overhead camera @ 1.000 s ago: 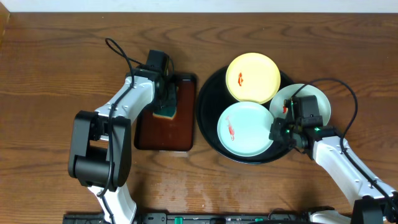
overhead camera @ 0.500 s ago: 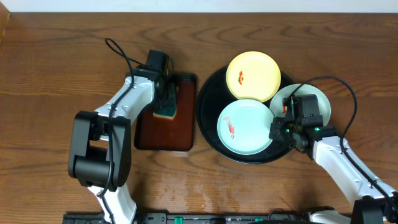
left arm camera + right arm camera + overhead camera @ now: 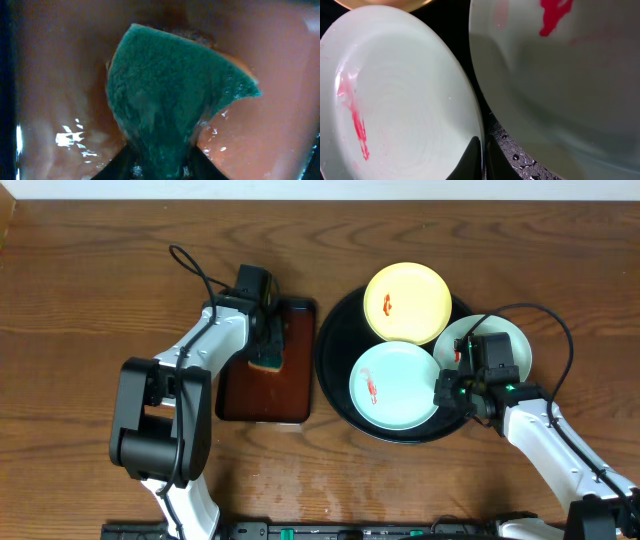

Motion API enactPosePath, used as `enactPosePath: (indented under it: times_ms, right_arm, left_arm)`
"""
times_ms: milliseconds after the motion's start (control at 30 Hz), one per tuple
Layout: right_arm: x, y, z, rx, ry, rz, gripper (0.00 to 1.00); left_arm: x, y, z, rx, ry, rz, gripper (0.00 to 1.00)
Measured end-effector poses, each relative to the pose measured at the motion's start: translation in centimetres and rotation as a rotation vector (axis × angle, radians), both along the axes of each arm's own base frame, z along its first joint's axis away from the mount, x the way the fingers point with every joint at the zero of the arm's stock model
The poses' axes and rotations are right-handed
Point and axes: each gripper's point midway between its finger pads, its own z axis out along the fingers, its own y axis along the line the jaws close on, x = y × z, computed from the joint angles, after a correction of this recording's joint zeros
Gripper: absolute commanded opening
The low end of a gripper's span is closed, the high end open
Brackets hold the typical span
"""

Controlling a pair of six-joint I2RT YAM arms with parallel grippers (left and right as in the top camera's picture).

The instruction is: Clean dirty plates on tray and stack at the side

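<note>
Three plates lie on the black tray. The yellow plate is at the back, the middle mint plate is in front of it, and the right mint plate overhangs the tray's right rim. Each bears a red smear.

The right gripper sits low between the two mint plates. Its fingers are pressed almost together — only a dark slit shows between them. The tips are at the middle plate's right rim, and whether they pinch that rim cannot be told.

Left of the tray lies the wet brown tray. Over it, the left gripper has its fingers drawn narrow on the far end of the green sponge — the sponge is pinched between them.
</note>
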Motion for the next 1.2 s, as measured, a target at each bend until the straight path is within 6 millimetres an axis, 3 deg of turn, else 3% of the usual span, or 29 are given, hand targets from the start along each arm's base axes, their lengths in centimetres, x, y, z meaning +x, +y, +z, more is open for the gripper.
enactPosePath:
  times_ms: [333,367,533,667,800,1200]
  right_arm:
    - [-0.2,0.0,-0.1,-0.003,0.008,0.004,0.1]
    - [-0.2,0.0,-0.1,-0.003,0.009,0.004,0.1]
    - [-0.2,0.0,-0.1,-0.004,0.009,0.004,0.05]
    - [-0.2,-0.1,-0.1,-0.007,0.008,0.01,0.25]
    - [-0.2,-0.1,-0.1,-0.01,0.006,0.017,0.22]
    - [-1.0,0.2,-0.7,-0.019,0.026,0.036,0.23]
  left_arm:
    - [-0.9,0.0,0.7,0.001,0.024,-0.002,0.19]
    - [-1.0,0.1,1.1,0.001,0.022,-0.002,0.09]
    - [-0.7,0.0,4.4,-0.012,-0.053,-0.003,0.07]
    - [-0.9,0.1,6.4,-0.019,-0.09,-0.002,0.07]
    - [-1.4,0.2,6.2,-0.017,-0.068,-0.003,0.08]
    - [-1.5,-0.4,6.3,-0.048,-0.062,-0.012,0.07]
